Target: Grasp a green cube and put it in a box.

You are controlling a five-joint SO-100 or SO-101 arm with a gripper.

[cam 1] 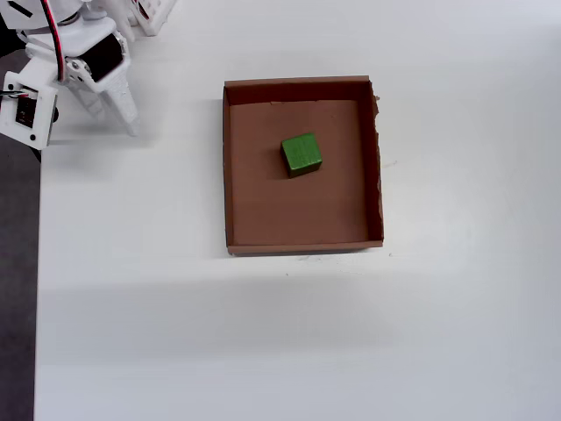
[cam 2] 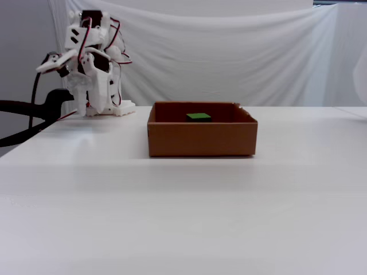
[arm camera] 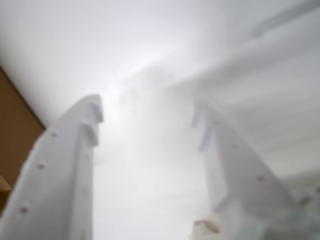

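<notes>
Sitting inside one box, one green cube, end effector apart

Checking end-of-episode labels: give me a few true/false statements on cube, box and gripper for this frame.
1. The green cube lies inside the box. True.
2. The gripper is closed on the cube. False: in the overhead view it sits off to the box's left, holding nothing; the wrist view shows its fingers apart with only white between them.
3. The cube touches the box's right wall in the overhead view. False: it sits near the middle, slightly toward the top wall, clear of all walls.
4. In the fixed view only the cube's top shows above the box's front wall. True.
5. The box lies tipped on its side. False: it rests flat, open side up.
</notes>
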